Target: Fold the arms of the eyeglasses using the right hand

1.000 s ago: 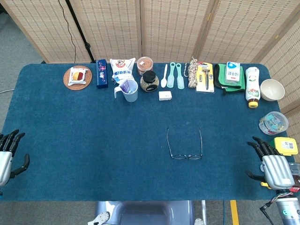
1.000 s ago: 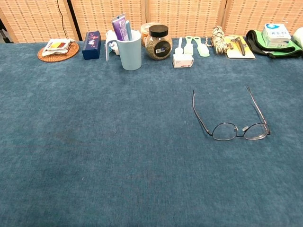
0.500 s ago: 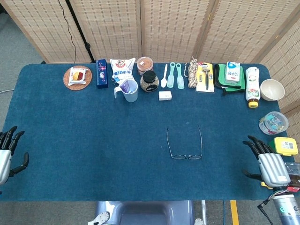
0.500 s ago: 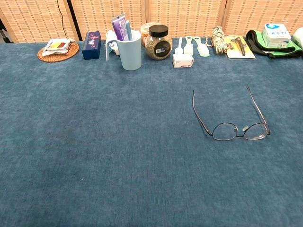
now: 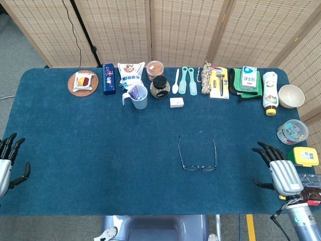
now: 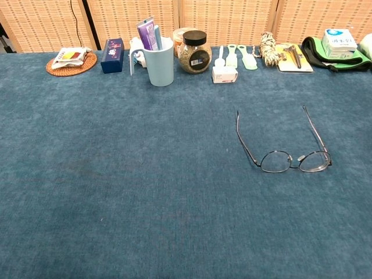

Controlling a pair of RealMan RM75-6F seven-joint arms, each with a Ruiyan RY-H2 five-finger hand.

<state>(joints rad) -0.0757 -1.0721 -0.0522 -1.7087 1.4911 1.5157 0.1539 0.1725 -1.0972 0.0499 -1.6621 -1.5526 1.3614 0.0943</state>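
From the head view, a blue-carpeted counter [image 5: 100, 150] is standing before woven screens [image 5: 185, 30], with grey floor showing at the left. The eyeglasses [image 5: 198, 154] are lying near the centre, arms unfolded. The right hand [image 5: 280, 170] is hovering at the right edge, fingers [image 5: 265, 150] apart, holding nothing; the left hand [image 5: 6, 165] is doing likewise at the left edge.

From the chest view, the eyeglasses [image 6: 286, 148] are resting right of centre, lenses nearest the camera, arms pointing toward the spatulas and razor card in the back row
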